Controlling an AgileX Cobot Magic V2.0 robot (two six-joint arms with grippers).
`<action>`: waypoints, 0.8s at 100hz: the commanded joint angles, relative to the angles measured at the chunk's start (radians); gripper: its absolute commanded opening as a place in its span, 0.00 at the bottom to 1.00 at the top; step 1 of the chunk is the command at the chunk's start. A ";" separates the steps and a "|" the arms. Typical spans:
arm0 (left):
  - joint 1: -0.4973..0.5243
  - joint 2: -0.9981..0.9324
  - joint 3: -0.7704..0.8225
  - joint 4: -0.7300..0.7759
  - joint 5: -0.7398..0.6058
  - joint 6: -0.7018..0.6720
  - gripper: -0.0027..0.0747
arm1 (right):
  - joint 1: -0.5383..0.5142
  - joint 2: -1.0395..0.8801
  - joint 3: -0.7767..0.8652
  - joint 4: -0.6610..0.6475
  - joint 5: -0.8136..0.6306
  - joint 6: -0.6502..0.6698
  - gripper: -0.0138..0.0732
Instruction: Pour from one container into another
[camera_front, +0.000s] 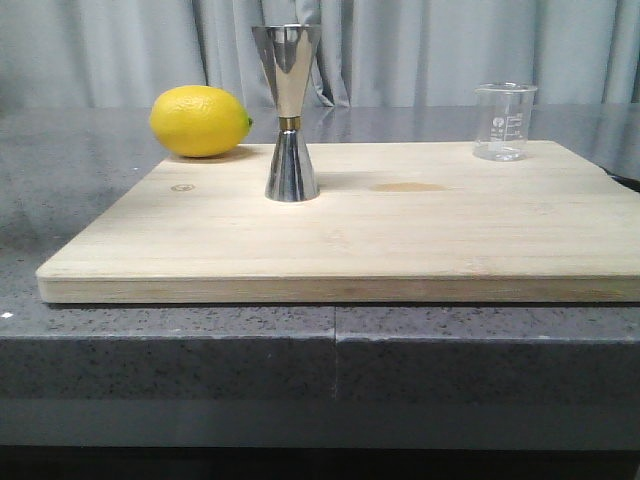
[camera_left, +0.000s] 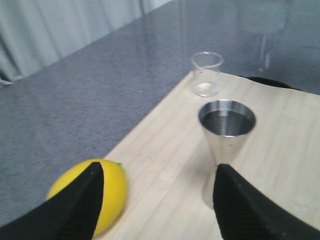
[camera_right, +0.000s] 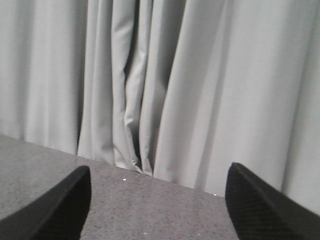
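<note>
The beaker (camera_front: 504, 122) sits at the board's (camera_front: 400, 240) far right corner, well apart from the jigger (camera_front: 290, 115). Both grippers are at least part open (holding nothing). Grab the beaker gently, low down, so it stays straight up.

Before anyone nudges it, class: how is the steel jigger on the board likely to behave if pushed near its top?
The jigger would probably tip rather than slide: it stands tall on a small base with a narrow waist. Its polished steel looks slippery for fingers. If knocked over it would likely roll in a curve on the board, towards the lemon or beaker.
</note>
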 joint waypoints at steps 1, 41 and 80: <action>0.034 -0.077 -0.031 -0.051 0.105 -0.071 0.60 | -0.045 -0.033 -0.029 0.072 -0.039 -0.007 0.74; 0.103 -0.316 -0.031 -0.051 0.649 -0.369 0.60 | -0.157 -0.199 -0.035 0.166 0.166 -0.223 0.74; 0.103 -0.505 0.073 -0.051 0.607 -0.394 0.60 | -0.157 -0.400 -0.026 0.166 0.466 -0.225 0.74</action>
